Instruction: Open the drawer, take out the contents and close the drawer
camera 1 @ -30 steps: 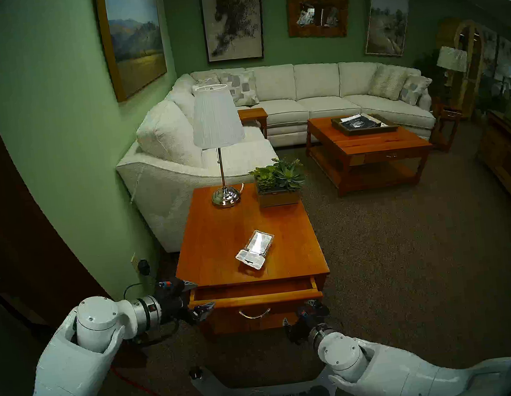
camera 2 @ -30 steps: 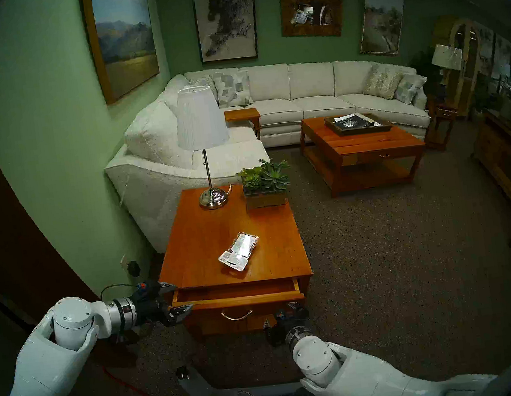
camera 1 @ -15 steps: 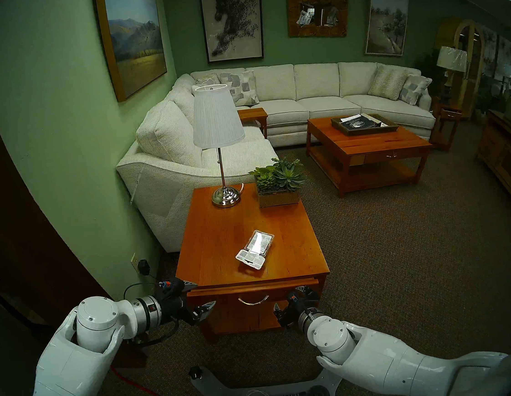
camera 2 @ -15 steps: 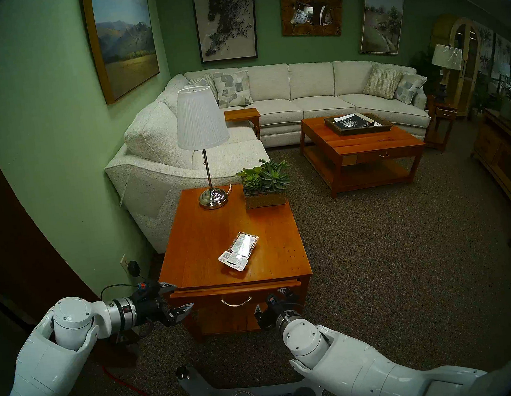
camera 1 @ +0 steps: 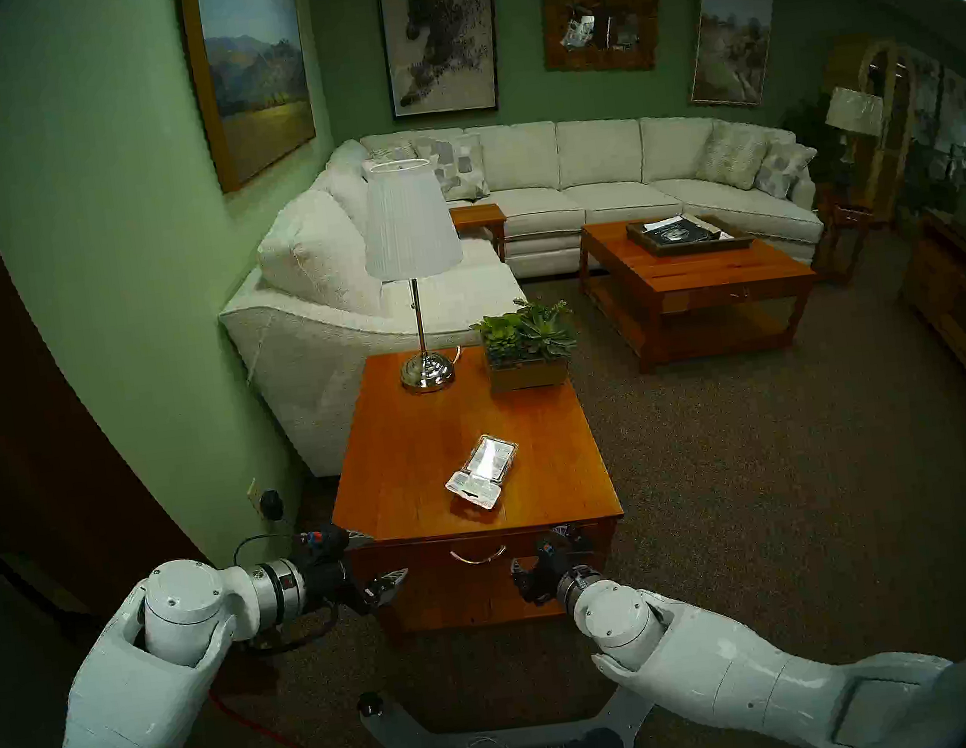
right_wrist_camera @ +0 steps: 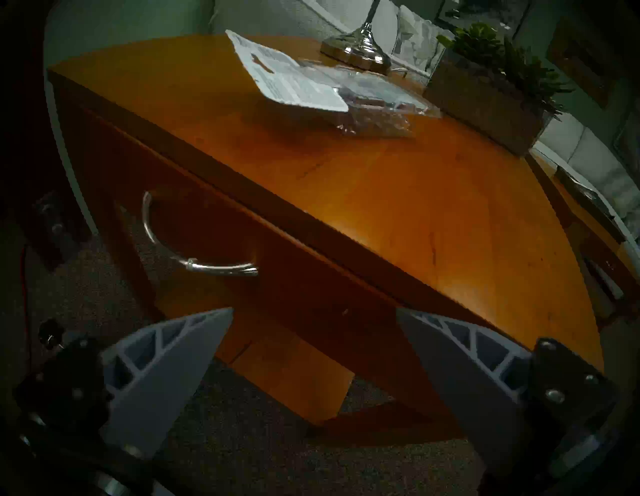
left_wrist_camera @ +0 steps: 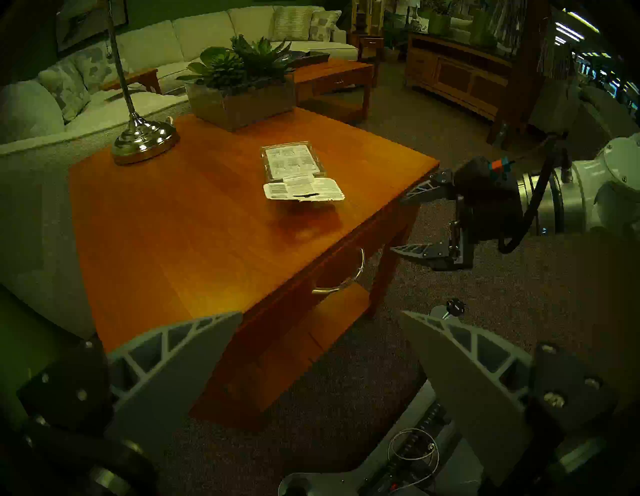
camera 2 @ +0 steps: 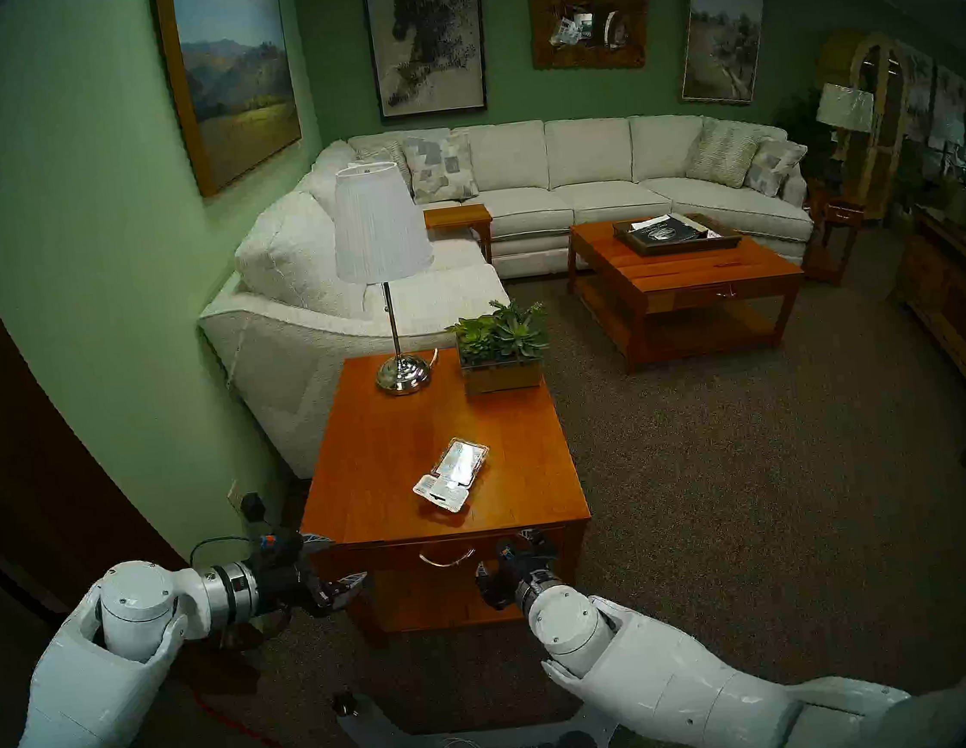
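The drawer (camera 1: 476,547) of the orange-brown end table (camera 1: 397,482) is pushed in flush, and its silver bail handle (camera 1: 478,557) hangs at the front's centre. One clear blister pack (camera 1: 483,472) with a white label lies on the table top, and also shows in the left wrist view (left_wrist_camera: 298,173). My right gripper (camera 1: 538,549) is open and empty, right at the drawer front just right of the handle (right_wrist_camera: 183,242). I cannot tell if it touches. My left gripper (camera 1: 378,558) is open and empty at the table's front left corner.
A chrome lamp (camera 1: 426,371) and a planter of succulents (camera 1: 526,353) stand at the back of the table top. A white sectional sofa (camera 1: 315,347) is behind the table. A coffee table (camera 1: 693,286) is right of centre. An orange cable (camera 1: 256,726) runs on the carpet by my base.
The drawer went from partly open to fully shut. My right gripper moved forward along with its front. The left arm and the blister pack have not moved.
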Available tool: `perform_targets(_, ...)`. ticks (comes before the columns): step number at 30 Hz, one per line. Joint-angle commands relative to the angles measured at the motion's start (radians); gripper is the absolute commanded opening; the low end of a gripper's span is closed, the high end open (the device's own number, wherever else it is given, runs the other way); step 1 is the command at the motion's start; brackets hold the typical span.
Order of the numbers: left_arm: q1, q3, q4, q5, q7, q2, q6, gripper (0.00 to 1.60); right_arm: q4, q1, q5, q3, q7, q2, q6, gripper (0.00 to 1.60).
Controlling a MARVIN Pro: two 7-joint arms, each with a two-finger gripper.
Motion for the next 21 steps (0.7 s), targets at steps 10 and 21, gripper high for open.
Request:
perform_targets(10,-0.017,-0.008,-0.018,-0.005,0.001,-0.001,-0.006,1.60,-0.224,-0.206,-0.009,-0.050,-0.042,0.164,-0.042,1.60)
perform_targets(21,-0.017,-0.006,-0.013,-0.003,0.001,0.000,-0.005,1.60,-0.351,-0.304,-0.041,-0.088,-0.076,0.269,-0.164,1.60)
